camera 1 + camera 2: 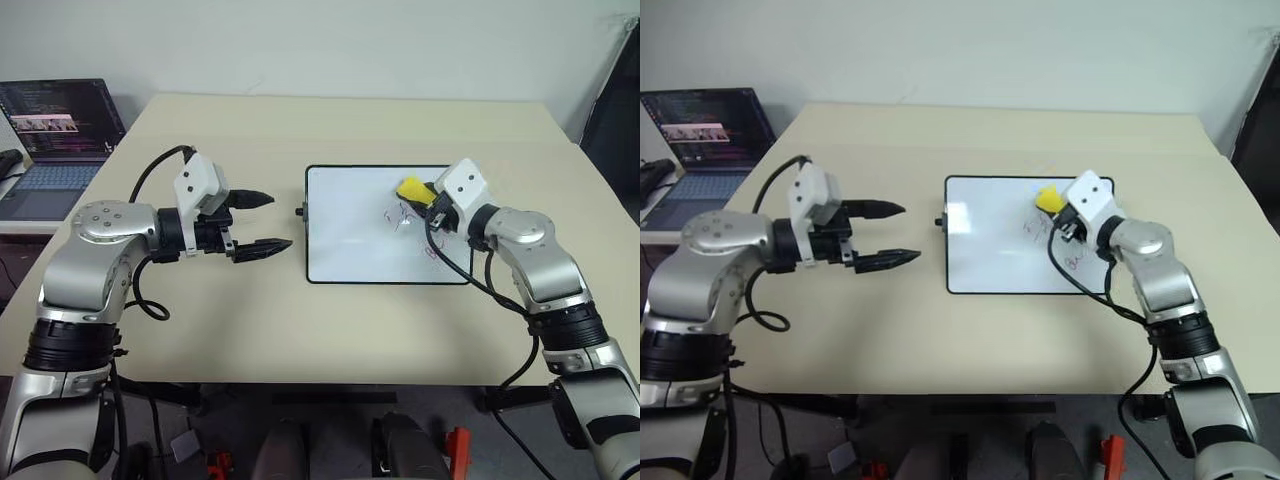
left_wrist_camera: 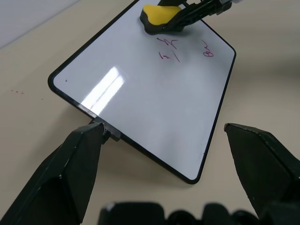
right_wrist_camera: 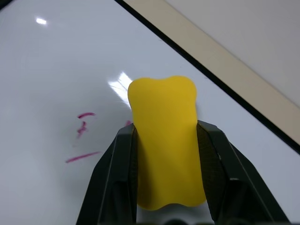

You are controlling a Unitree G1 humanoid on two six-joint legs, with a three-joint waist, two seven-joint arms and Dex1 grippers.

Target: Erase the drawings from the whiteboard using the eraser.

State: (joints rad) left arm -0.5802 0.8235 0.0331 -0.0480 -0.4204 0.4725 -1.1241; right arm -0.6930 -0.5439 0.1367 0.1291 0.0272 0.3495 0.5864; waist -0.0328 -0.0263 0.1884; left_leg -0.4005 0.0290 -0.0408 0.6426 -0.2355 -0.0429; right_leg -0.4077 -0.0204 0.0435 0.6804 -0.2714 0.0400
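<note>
On one whiteboard (image 1: 360, 240): one eraser (image 1: 412, 189), several small drawings (image 2: 169, 50).

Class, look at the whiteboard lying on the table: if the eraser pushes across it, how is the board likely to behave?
The whiteboard lies flat on the table, so it probably won't tip. It looks thin and glossy and nothing holds it: the left gripper hangs open beside it, so it may slide. The eraser in the right gripper should glide easily.
</note>
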